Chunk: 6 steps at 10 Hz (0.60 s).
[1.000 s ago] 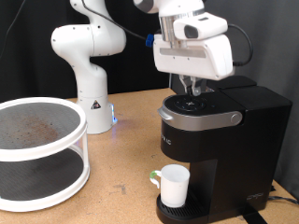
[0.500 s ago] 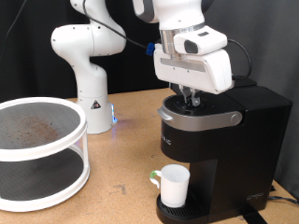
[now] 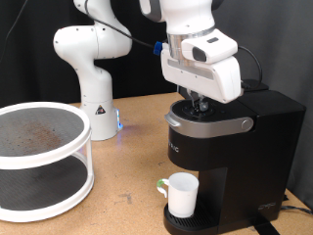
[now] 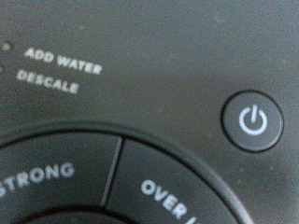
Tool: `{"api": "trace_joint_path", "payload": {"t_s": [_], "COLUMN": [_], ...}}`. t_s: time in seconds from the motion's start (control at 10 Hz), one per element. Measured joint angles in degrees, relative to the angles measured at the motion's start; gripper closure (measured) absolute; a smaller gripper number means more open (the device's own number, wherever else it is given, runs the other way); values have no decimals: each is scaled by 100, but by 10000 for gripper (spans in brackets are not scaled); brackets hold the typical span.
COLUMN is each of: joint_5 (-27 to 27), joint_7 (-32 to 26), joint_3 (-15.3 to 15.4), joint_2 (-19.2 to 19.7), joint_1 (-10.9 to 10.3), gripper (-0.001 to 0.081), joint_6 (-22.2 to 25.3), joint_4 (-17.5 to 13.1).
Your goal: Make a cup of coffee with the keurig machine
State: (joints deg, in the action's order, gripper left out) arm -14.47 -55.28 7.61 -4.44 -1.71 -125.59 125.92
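The black keurig machine [image 3: 230, 147] stands at the exterior view's right with its lid down. The white cup [image 3: 181, 194] with a pale green handle sits on the drip tray under the spout. My gripper [image 3: 201, 103] hangs straight down over the machine's silver-rimmed top, its fingertips at or just above the button panel; whether they touch it is not visible. The wrist view shows no fingers, only the panel very close: the power button [image 4: 251, 120], the labels "ADD WATER" and "DESCALE", and parts of the "STRONG" and "OVER ICE" buttons.
A white two-tier round rack [image 3: 41, 157] stands at the exterior view's left on the wooden table [image 3: 132, 166]. The arm's white base [image 3: 93, 73] is behind it, near the table's back edge. A dark wall lies beyond.
The hand has shifted a little towards the exterior view's left and lowered slightly over the machine's top. The cup and machine have not moved.
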Motion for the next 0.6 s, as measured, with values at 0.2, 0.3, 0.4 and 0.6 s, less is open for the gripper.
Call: {"api": "trace_joint_path", "payload": {"t_s": [0.2,0.3,0.4,0.6], "joint_5": [-57,-118,-171,-206], "joint_7": [112,204,312,545], "joint_3": [-31,-71,-119,-171], "joint_2": [91,204,370,639], "joint_1": [5,15,31,50], "gripper": [806,806,806,806], "joint_6": [244,650,1175,1760], "joint_4": [-143,-343,-612,-1002]}}
